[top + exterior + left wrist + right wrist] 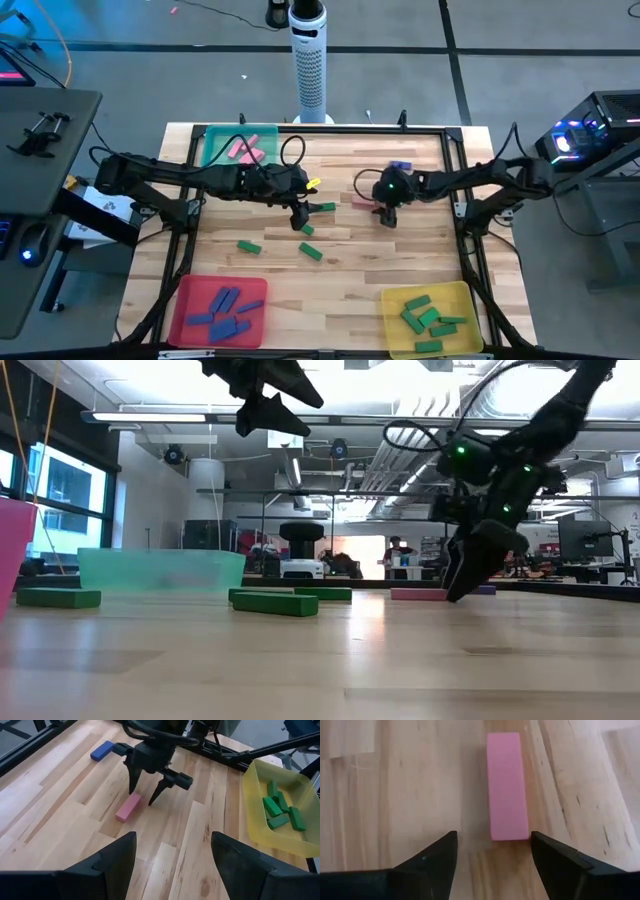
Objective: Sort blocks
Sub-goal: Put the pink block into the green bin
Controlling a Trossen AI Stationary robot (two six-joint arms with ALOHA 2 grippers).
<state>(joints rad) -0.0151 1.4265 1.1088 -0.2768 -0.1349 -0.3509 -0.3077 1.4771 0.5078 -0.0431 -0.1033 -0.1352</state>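
Right claw (149,795) sits low over the table (400,250), fingers spread wide, empty. Pink block (507,785) lies flat on the wood just ahead of the tips, not between them. In the left wrist view the same block sits just beside the claw, apart from both fingers.

Left claw (298,222) hangs mid-table, also wide and empty, with a green block (321,207) just beside it. Three more greens lie loose nearby.

Trays: teal tray (212,135) at the far left corner holds pinks, red tray (185,290) at the near left holds blues, yellow tray (462,292) at the near right holds greens. One blue block (400,166) is loose at the far side, near the right arm.

My read: the step is grabbing that pink.

How to do it well:
- Move the claw forward so the block's middle sits between the fingers, not its end. An end grip will likely let it swing.
- Block's long axis already runs along the fingers' reach, so they close across the narrow width. Keep that yaw.
- Go down till the tips nearly touch the wood. The block is thin, and a high close will skim over it.
- Close square, lift straight, then cross to the teal tray.
- Left arm is in that path. Go over it or wait.
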